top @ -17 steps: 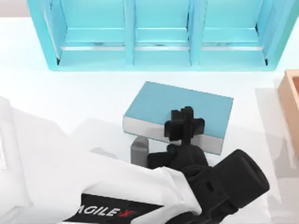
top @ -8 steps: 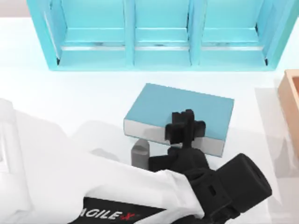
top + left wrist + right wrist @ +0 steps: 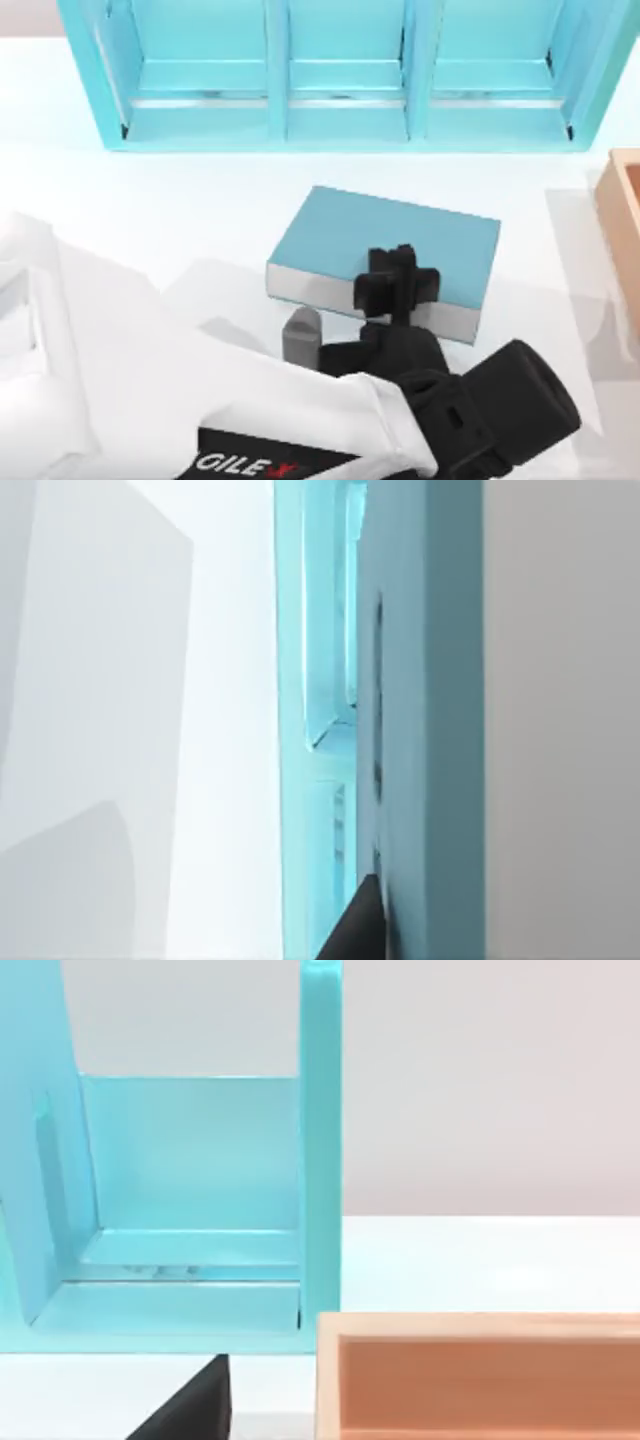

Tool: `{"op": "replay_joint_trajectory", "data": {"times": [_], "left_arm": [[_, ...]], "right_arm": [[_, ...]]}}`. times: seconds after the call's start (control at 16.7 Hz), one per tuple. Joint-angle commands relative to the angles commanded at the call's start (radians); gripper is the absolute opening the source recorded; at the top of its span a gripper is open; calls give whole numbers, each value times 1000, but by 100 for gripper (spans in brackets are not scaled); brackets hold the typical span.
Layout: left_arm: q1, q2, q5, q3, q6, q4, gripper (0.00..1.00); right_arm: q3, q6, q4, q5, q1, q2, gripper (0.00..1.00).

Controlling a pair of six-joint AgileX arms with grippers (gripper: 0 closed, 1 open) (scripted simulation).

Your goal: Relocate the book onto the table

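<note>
The teal-blue book (image 3: 400, 235) lies flat in front of the shelf, its white-grey page edges facing the near side. My left gripper (image 3: 398, 278) is shut on the middle of that near edge, with its black fingers over the cover. The white table (image 3: 150, 200) spreads all around, and the book's soft shadow falls to its left. I cannot tell whether the book touches the table. A black fingertip (image 3: 355, 930) shows in the left wrist view against the shelf (image 3: 420, 680). The right wrist view shows one dark fingertip (image 3: 190, 1410) of my right gripper.
The light-blue compartmented shelf (image 3: 340, 90) stands along the far side, also in the right wrist view as the shelf (image 3: 190, 1200). A tan wooden box (image 3: 625, 230) sits at the right edge, close before the right wrist camera as the box (image 3: 480, 1375).
The book, held by my left gripper, has slid a little toward the near side, away from the shelf. The left arm has drawn back with it.
</note>
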Motion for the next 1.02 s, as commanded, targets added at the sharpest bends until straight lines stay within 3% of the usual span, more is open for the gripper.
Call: {"op": "replay_joint_trajectory", "data": {"times": [0.48, 1.02], "left_arm": [[0, 56, 2, -26, 1, 85, 0], [0, 56, 2, -26, 1, 85, 68]], "right_arm": [[0, 0, 0, 0, 0, 0, 100], [0, 0, 0, 0, 0, 0, 100]]}}
